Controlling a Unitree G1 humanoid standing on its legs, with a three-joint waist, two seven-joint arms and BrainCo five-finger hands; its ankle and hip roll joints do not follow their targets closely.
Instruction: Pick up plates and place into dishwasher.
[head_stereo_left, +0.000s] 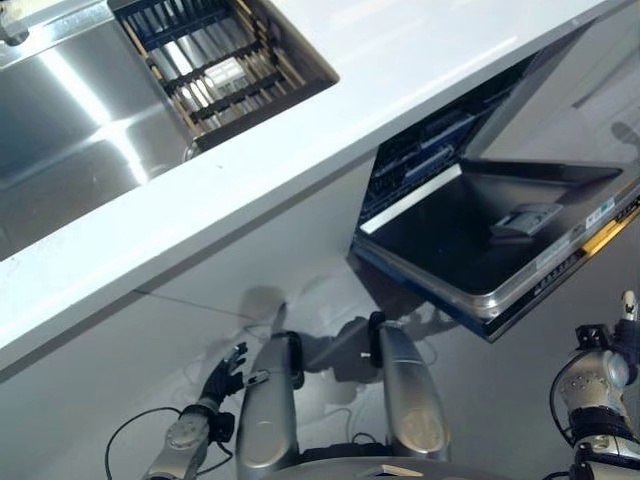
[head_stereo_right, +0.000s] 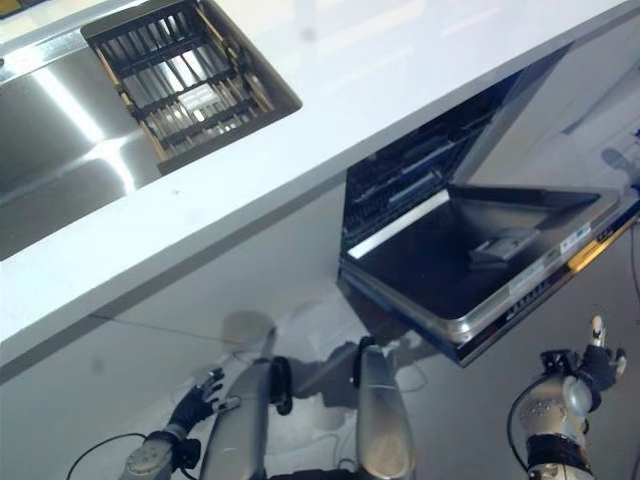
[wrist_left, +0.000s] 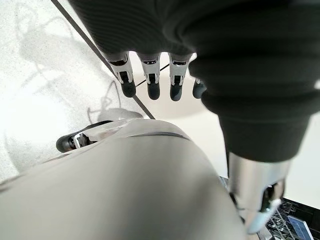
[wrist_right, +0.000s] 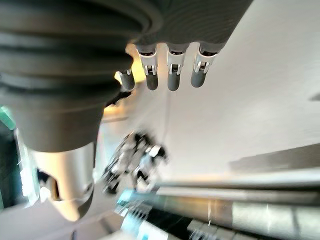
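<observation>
A dark slatted dish rack (head_stereo_left: 225, 60) sits in the right end of the steel sink (head_stereo_left: 70, 130); I cannot tell whether plates stand in it. The dishwasher (head_stereo_left: 430, 150) under the counter is open, its door (head_stereo_left: 470, 250) folded partly down and its dark inner racks partly showing. My left hand (head_stereo_left: 225, 378) hangs low by the cabinet front, fingers (wrist_left: 150, 75) straight and holding nothing. My right hand (head_stereo_right: 590, 365) hangs low to the right, below the outer edge of the door, fingers (wrist_right: 172, 70) straight and empty.
A wide white countertop (head_stereo_left: 330, 130) runs across in front of the sink. The open door juts out over the grey floor (head_stereo_left: 500, 400) at about hand height. White cabinet fronts (head_stereo_left: 150, 350) stand below the counter to the left.
</observation>
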